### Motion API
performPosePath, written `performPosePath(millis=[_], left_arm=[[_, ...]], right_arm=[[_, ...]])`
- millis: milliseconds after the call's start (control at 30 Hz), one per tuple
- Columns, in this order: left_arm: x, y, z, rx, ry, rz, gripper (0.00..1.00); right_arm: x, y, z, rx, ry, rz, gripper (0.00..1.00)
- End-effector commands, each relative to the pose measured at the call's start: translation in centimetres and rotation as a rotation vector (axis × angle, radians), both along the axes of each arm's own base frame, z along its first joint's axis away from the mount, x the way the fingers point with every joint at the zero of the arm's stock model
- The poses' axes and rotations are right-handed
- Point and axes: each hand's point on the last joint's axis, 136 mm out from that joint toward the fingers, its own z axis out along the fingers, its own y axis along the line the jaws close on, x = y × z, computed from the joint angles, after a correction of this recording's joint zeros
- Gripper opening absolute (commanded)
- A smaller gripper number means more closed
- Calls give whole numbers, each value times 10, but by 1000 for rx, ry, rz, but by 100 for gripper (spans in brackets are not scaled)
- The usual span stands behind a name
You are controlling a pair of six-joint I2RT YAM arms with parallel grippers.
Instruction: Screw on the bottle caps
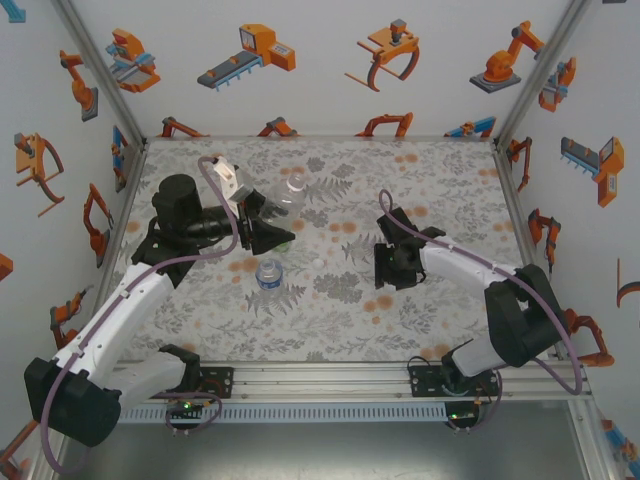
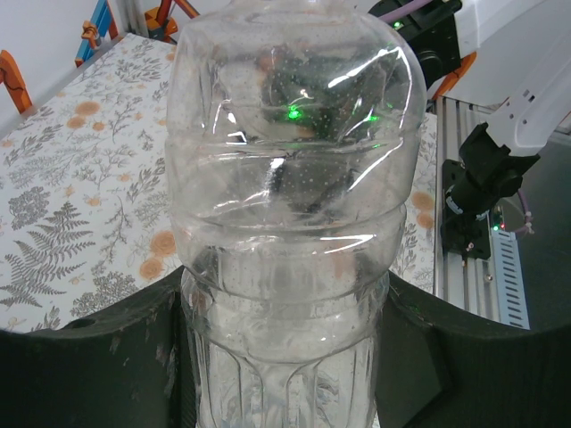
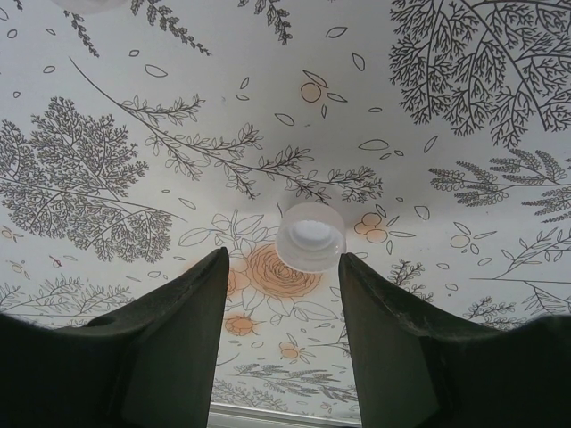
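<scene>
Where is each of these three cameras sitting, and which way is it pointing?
Top external: above and behind the arms, looking down at the table; both arms show, with left gripper and right gripper.
Left wrist: on the left arm, looking along its fingers at the clear bottle they clamp.
Right wrist: on the right arm, looking down past its open fingers at a white cap.
Shared: top and left wrist both show that bottle.
</scene>
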Motion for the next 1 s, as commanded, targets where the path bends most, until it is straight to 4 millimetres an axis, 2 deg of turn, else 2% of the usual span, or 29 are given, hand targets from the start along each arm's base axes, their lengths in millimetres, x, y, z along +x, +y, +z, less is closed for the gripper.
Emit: performPosePath(millis=[0,667,967], left_arm=[[-6,-1,6,-18,-19,-22,0],[-5,-1,3,-11,-12,-18,0],[-5,-1,3,-11,-11,-19,0]], right_arm=[[-1,-6,-6,-27,10,1,50],[-3,-7,-15,-39,22,-3,46],[-5,-9,-23,-43,34,-7,41]])
